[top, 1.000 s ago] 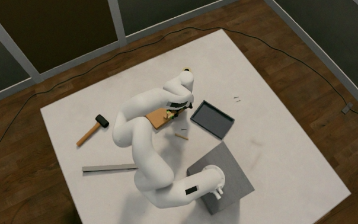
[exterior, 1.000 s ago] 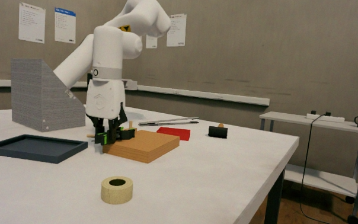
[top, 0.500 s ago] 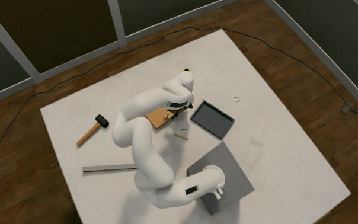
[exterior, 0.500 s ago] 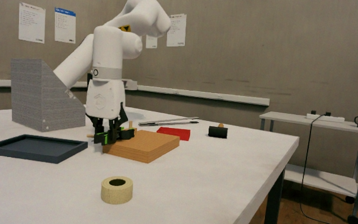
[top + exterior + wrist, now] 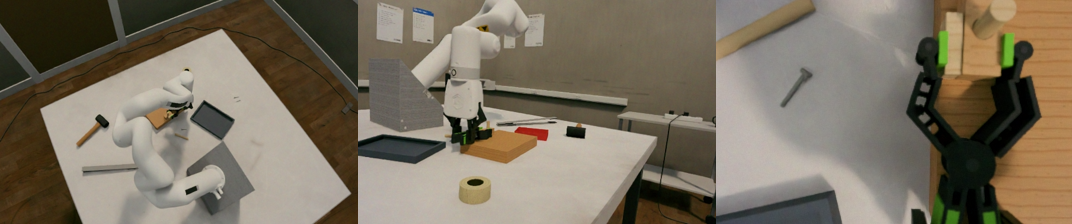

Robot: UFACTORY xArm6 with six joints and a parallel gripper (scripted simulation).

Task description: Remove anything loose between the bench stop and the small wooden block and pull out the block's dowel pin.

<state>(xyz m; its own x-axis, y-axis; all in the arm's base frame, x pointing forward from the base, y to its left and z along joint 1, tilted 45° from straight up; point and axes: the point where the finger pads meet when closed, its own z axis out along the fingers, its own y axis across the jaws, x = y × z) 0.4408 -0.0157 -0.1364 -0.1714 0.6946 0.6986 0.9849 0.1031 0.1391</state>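
Note:
The small wooden block (image 5: 983,55) lies flat on the bench board (image 5: 1016,125), beside the narrow wooden stop (image 5: 954,47). The dowel pin (image 5: 993,17) stands upright in the block's hole; it also shows in the exterior view (image 5: 487,124). The black and green spring clamp (image 5: 968,160) has its green jaw pads on the outer sides of the stop and the block. I see nothing between the stop and the block. My gripper (image 5: 466,130) stands over the board's edge and is shut on the clamp's handles (image 5: 963,217), which are cut off at the bottom of the wrist view.
A loose wooden stick (image 5: 763,27) and a nail (image 5: 796,87) lie on the table beside the board. A dark tray (image 5: 396,146) stands close by. Farther off are a tape roll (image 5: 474,189), a hammer (image 5: 92,128), a metal bar (image 5: 109,168), a red piece (image 5: 532,133) and a grey wedge (image 5: 399,95).

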